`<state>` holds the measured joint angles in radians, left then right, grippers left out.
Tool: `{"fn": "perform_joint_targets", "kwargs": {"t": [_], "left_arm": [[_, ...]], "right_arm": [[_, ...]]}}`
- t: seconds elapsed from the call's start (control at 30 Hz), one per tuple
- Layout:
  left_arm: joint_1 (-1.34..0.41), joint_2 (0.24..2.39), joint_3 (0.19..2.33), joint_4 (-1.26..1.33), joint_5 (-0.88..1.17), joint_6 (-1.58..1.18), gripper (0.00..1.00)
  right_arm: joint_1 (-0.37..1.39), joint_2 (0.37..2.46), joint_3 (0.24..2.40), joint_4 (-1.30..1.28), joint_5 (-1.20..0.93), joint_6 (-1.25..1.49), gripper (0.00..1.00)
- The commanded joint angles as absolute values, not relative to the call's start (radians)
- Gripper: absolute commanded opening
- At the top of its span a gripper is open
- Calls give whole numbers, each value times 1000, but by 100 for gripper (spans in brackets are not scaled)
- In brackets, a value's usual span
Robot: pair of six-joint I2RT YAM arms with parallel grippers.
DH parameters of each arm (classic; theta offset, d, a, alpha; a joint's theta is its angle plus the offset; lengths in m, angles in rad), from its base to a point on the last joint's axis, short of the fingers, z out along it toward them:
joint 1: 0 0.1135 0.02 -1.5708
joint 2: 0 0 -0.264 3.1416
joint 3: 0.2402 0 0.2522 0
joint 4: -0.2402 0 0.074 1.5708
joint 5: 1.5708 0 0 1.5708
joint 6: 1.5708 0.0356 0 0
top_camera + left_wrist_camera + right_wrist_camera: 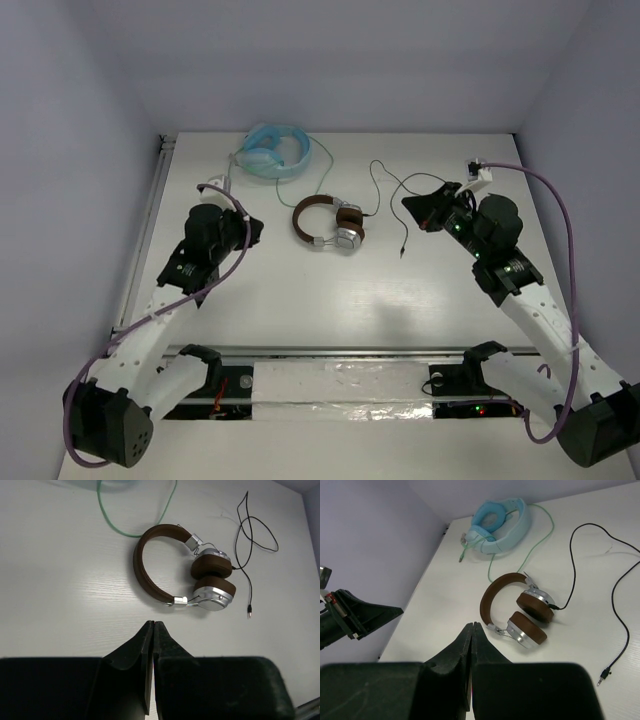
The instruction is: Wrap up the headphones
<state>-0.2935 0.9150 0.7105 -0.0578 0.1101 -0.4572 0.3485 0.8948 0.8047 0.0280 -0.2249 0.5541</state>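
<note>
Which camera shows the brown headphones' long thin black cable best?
The left wrist view: the long thin black cable shows whole, from silver ear cup to plug. The right wrist view cuts it at the right edge; the top view shows most of it, but faint and tiny.

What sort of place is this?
Probably a lab robot cell: a white table walled in by plain lilac panels, two arms bolted at its near edge, and brown headphones plus light blue headphones laid out.

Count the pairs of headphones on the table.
2. The brown headphones lie at the middle of the table; the light blue headphones lie behind them, near the far edge. None seems hidden.
</note>
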Motion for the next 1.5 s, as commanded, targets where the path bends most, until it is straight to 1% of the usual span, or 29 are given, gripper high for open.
{"fn": "perform_joint_targets", "kwargs": {"t": [0.0, 0.07, 0.1, 0.13, 0.2, 0.23, 0.3, 0.37, 0.4, 0.43, 0.47, 0.5, 0.57, 0.6, 0.7, 1.0, 1.07, 1.1, 1.23, 1.47], "left_arm": [[-395, 965, 764, -20, -67, -489, 0], [-477, 1011, 785, -6, -176, -494, 0], [-494, 1067, 796, -6, -214, -498, 2], [-494, 1093, 804, 4, -238, -502, 11], [-503, 1173, 822, 52, -261, -497, 23], [-503, 1202, 831, 70, -276, -495, 32], [-503, 1302, 868, 89, -323, -485, 38], [-503, 1374, 922, 98, -357, -469, 40], [-503, 1444, 942, 100, -357, -463, 41], [-503, 1478, 960, 107, -354, -457, 43], [-503, 1512, 983, 110, -338, -442, 45], [-503, 1573, 1018, 118, -328, -436, 47], [-503, 1626, 1064, 133, -305, -417, 52], [-503, 1676, 1080, 136, -304, -413, 54], [-503, 1758, 1139, 124, -285, -396, 55], [-523, 1890, 1216, 92, -356, -367, 53], [-523, 1911, 1229, 87, -359, -356, 52], [-532, 1920, 1238, 87, -374, -351, 51], [-541, 1960, 1264, 84, -399, -331, 43], [-541, 2013, 1304, 78, -394, -318, 37]], "right_arm": [[356, 882, 811, 49, -215, 541, 0], [365, 893, 816, 40, -204, 541, 0], [365, 896, 824, 23, -195, 540, 0], [365, 900, 825, 15, -184, 540, 0], [365, 900, 825, 17, -172, 540, 0], [365, 896, 821, 20, -172, 541, 0], [365, 882, 818, 25, -170, 543, 0], [374, 879, 813, 28, -176, 545, 0], [374, 879, 815, 32, -181, 545, 0], [374, 880, 813, 37, -186, 546, 1], [374, 882, 808, 40, -193, 548, 3], [374, 887, 807, 47, -196, 548, 11], [374, 896, 807, 51, -202, 549, 21], [374, 899, 807, 49, -204, 549, 29], [374, 907, 804, 61, -215, 552, 37], [374, 914, 799, 77, -213, 554, 39], [374, 917, 798, 80, -215, 554, 43], [374, 919, 796, 81, -216, 555, 47], [374, 925, 796, 86, -221, 557, 48], [374, 925, 793, 89, -212, 558, 48]]}}
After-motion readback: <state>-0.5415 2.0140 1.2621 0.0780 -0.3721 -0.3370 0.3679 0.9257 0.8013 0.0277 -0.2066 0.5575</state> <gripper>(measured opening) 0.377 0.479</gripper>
